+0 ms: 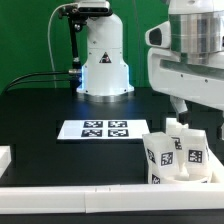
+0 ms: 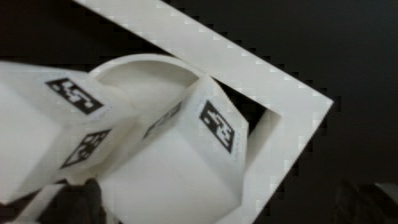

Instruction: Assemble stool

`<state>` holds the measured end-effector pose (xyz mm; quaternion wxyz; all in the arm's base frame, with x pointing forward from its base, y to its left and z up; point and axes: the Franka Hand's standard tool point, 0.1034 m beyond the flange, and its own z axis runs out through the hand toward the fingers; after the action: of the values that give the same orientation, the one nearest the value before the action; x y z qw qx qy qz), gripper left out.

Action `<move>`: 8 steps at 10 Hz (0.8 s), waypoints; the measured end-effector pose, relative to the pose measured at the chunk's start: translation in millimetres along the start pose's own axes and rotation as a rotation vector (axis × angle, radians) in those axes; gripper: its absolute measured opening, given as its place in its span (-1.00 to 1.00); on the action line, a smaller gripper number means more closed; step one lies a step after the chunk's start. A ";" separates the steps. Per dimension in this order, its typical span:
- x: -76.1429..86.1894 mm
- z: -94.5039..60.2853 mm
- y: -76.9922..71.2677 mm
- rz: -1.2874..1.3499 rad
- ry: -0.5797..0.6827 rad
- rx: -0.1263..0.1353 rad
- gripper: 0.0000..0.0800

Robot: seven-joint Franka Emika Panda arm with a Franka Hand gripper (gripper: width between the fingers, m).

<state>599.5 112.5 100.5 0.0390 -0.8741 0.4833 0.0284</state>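
Exterior view shows you the stool (image 1: 176,155) by the rail (image 1: 90,196) at its right, legs (image 2: 217,125) seemingly standing on the seat, gripper (image 1: 178,108) released above, so most assembly looks done.

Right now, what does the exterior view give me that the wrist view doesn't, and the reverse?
Exterior only: the marker board lying flat on the black table, the arm's white base behind it, and the stool parts grouped at the exterior view's right, near the front border rail.
Wrist only: a close look at the seat disc curved rim tucked into the rail corner, and dark end effector fingertips standing apart.
Both: tagged white legs and white rail.
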 end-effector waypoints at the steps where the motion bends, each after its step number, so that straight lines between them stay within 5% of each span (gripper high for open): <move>1: 0.0 0.0 0.0 -0.061 0.000 0.000 0.62; 5: -2.9 0.9 -8.8 -0.693 0.049 0.017 0.62; 8: -2.2 1.4 -8.2 -0.906 0.054 0.001 0.62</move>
<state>605.3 118.7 99.6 0.0354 -0.9979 0.0529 -0.0144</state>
